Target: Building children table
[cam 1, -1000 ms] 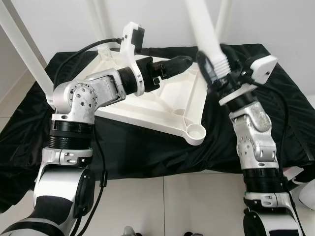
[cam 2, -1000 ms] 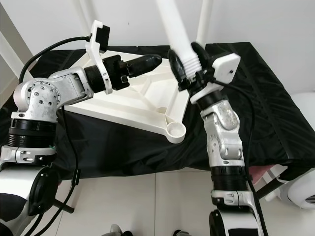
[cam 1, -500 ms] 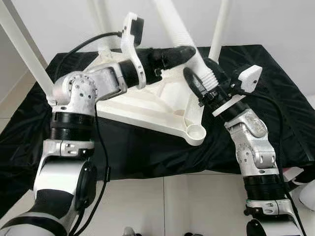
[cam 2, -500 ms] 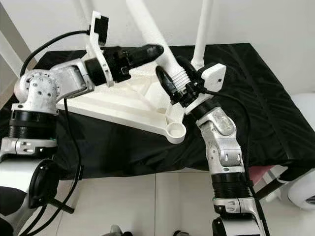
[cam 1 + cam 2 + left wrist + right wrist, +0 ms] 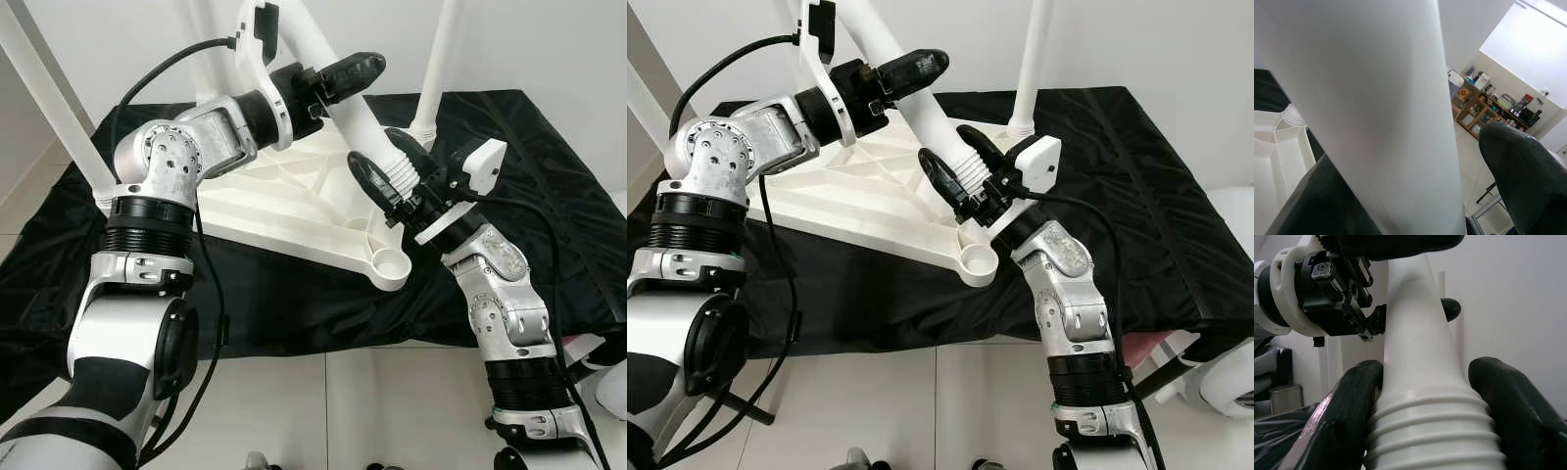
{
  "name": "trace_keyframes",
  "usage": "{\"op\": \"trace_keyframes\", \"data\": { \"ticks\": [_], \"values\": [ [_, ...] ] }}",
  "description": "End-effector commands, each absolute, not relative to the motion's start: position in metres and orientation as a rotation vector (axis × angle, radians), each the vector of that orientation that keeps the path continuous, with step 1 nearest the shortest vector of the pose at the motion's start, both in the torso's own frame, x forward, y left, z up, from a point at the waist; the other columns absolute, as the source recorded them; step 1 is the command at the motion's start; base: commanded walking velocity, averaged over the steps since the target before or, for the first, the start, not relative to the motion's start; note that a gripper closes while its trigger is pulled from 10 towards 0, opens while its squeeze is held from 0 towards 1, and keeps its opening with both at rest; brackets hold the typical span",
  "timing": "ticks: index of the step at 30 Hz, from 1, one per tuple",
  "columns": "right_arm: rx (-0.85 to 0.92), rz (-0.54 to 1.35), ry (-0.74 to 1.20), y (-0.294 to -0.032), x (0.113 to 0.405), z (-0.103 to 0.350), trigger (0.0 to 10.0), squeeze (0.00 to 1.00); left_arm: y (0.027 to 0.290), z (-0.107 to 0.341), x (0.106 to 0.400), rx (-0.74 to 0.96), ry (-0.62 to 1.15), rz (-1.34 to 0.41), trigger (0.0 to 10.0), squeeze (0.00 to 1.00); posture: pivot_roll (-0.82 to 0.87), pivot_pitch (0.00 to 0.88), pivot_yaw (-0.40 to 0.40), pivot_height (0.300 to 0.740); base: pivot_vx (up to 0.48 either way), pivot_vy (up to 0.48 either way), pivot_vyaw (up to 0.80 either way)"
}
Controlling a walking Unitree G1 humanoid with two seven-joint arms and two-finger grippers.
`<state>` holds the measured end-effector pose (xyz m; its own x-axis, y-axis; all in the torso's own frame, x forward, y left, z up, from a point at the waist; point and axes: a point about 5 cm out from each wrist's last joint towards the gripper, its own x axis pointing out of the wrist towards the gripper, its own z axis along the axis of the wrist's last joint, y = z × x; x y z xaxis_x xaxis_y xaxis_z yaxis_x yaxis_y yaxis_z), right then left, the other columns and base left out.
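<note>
An upturned white plastic children's tabletop (image 5: 294, 211), roughly rectangular with moulded ribs and a round open socket (image 5: 390, 262) at its near corner, is seen lying on a table draped in crinkled black cloth (image 5: 549, 196). Smooth white tapered legs already stand upright from the tabletop's other corners: one at the far right corner, one at the far left corner and one slanting up at the left corner (image 5: 44, 93).

A loose white plastic table leg (image 5: 911, 93), smooth and conical along its shaft and ending in a ribbed threaded collar (image 5: 1432, 431), is held tilted above the tabletop, its threaded end just above and behind the near socket, not yet seated in it.

The right gripper (image 5: 958, 168) is placed at the threaded end of the loose leg; its jaws are clamped on the ribbed collar, one glossy black finger (image 5: 1352, 416) pressed on each side. The left gripper (image 5: 338, 83) is placed higher on the same leg, above the tabletop's middle, with its jaws open around the smooth shaft, a rounded black fingertip (image 5: 1520, 171) being seen against the white surface.

Beyond the tabletop a plain white wall (image 5: 1136, 39) is seen, and pale glossy floor tiles (image 5: 372, 401) lie in front of the table.
</note>
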<state>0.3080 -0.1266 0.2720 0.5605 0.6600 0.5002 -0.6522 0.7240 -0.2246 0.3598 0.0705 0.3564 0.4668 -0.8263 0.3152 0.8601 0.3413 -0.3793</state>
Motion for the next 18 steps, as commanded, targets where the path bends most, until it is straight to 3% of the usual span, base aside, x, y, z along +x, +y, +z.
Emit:
{"op": "trace_keyframes", "data": {
  "ticks": [1, 2, 3, 4, 18],
  "values": [
    [-0.016, 0.797, -0.58, -0.1215, 0.3053, 0.2683, 10.0, 0.0, 0.0715, 0.3618, 0.3554, -0.553, -0.129, -1.165, 8.8, 0.0, -0.1, 0.066, 0.082, 0.74, 0.0, 0.0, 0.0],
    [-0.016, 0.797, -0.58, -0.1215, 0.3053, 0.2683, 10.0, 0.0, 0.0715, 0.3618, 0.3554, -0.553, -0.129, -1.165, 8.8, 0.0, -0.1, 0.066, 0.082, 0.74, 0.0, 0.0, 0.0],
    [-0.017, 0.793, -0.577, -0.1219, 0.3051, 0.2678, 10.0, 0.0, 0.0719, 0.3609, 0.3557, -0.561, -0.13, -1.157, 7.9, 0.0, -0.1, 0.064, 0.082, 0.74, 0.0, 0.0, 0.0],
    [-0.017, 0.79, -0.574, -0.1225, 0.305, 0.2672, 10.0, 0.0, 0.0723, 0.3601, 0.3561, -0.574, -0.134, -1.148, 0.0, 0.0, -0.1, 0.063, 0.083, 0.74, 0.0, 0.0, 0.0],
    [-0.02, 0.783, -0.545, -0.1233, 0.3047, 0.262, 10.0, 0.0, 0.0721, 0.3595, 0.3583, -0.603, -0.157, -1.115, 0.0, 0.0, -0.11, 0.061, 0.073, 0.74, 0.0, 0.0, 0.0]
  ]
}}
